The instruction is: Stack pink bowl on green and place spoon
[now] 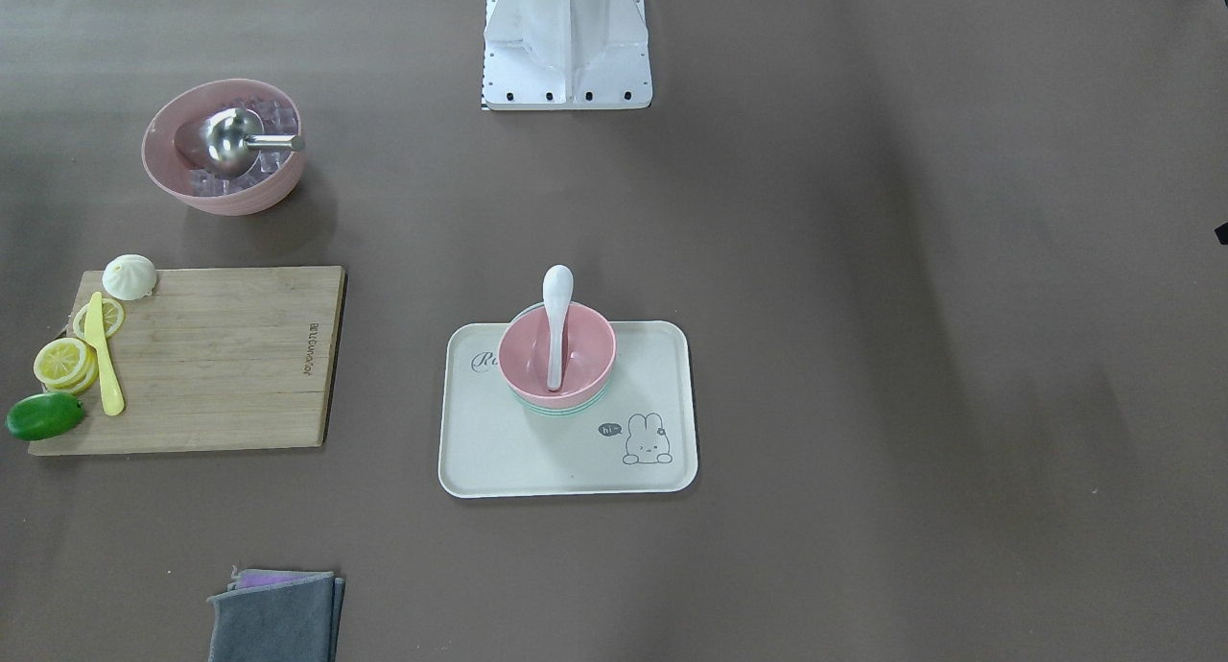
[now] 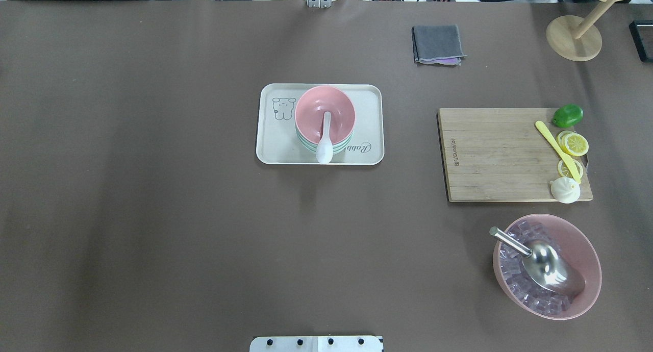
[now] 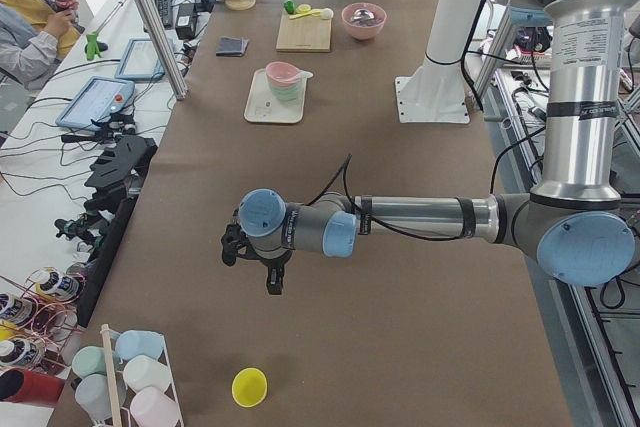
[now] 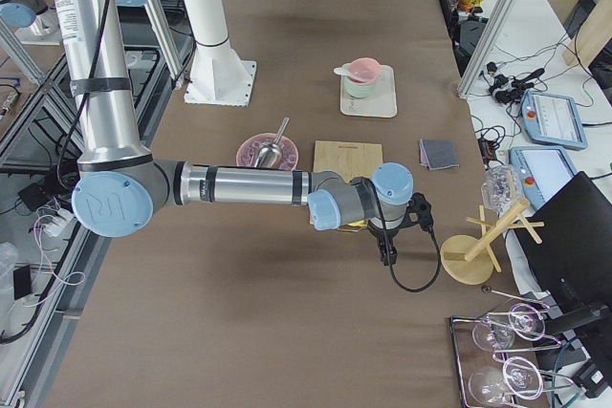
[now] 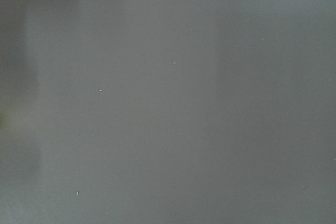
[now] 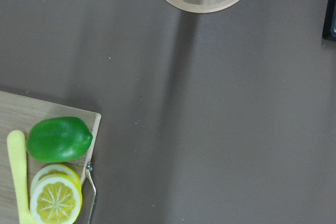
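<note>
Pink bowl (image 1: pixel 587 355) nested in green bowl (image 1: pixel 558 411), spoon (image 1: pixel 556 321) inside — left gripper (image 3: pixel 272 283), right gripper (image 4: pixel 387 253): spread or not, cannot tell.

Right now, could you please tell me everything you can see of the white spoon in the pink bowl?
The white spoon looks like smooth, glossy plastic or ceramic, all in one piece. It lies tilted in the pink bowl. Its narrower end rests down inside the bowl, and its broader rounded end leans on the rim on the robot's side and juts past it. It touches only that bowl, which sits nested on the green bowl on the cream tray.
</note>
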### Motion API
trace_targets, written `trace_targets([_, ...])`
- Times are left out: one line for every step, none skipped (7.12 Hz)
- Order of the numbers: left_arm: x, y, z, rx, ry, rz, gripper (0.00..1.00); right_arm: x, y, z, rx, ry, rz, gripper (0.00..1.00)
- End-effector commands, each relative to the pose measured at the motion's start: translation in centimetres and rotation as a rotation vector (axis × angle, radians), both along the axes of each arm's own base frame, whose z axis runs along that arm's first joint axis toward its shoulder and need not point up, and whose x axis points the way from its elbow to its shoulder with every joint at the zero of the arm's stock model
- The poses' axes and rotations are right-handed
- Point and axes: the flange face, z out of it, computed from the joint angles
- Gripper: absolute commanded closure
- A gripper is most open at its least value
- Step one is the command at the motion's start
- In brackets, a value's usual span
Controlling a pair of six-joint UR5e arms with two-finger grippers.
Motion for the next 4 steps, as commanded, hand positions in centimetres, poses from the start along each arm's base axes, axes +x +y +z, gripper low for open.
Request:
trace_targets([-1.08, 1.44, -0.4, 0.032, -0.122, -0.019, 0.02, -0.19, -0.57, -0.08, -0.045, 0.038, 0.02, 0.0])
trace_targets([-1.73, 1.82, -0.44, 0.053, -0.203, -0.031, 0.02, -0.08, -1.41, -0.61, -0.043, 0.078, 0.03, 0.0])
trace_targets([-1.47, 1.92, -0.17, 0.04, -0.179, -0.025, 0.02, -0.05, -1.22, -0.63, -0.044, 0.079, 0.03, 0.0])
trace_targets([-1.07, 1.96, 0.29, 0.018, -0.136, -0.017, 0.02, -0.14, -1.35, -1.03, -0.039, 0.068, 0.027, 0.0])
